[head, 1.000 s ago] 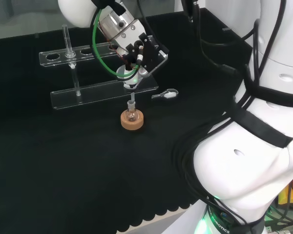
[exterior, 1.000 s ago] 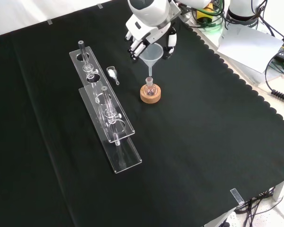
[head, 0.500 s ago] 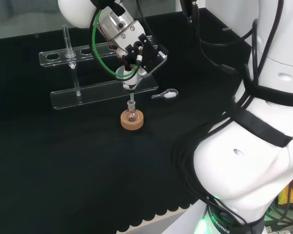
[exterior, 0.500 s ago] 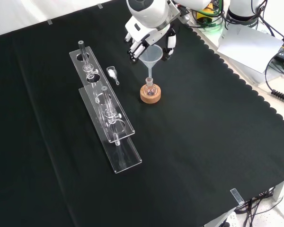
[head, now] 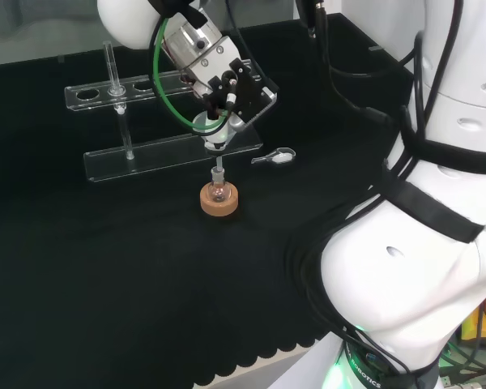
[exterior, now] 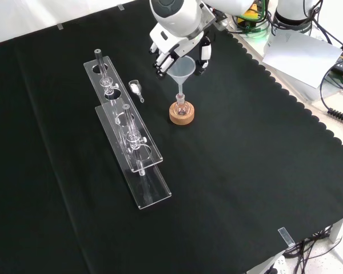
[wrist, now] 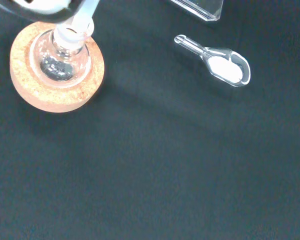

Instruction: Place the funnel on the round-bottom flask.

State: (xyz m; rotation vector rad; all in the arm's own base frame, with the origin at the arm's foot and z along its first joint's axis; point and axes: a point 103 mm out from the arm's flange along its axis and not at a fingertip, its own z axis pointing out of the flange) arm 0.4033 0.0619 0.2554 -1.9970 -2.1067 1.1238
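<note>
Above the cork ring (exterior: pixel 182 113), your hand (exterior: pixel 177 48) has its fingers curled round the rim of the clear funnel (exterior: pixel 182 69), holding it upright. You can see in the front view that the funnel's stem points down at the neck of the small round-bottom flask (exterior: pixel 181 104), which sits in the ring; whether the tip has entered the neck you cannot tell. A small clear scoop (exterior: pixel 136 89) with white powder lies near the acrylic rack (exterior: pixel 128 137).
</note>
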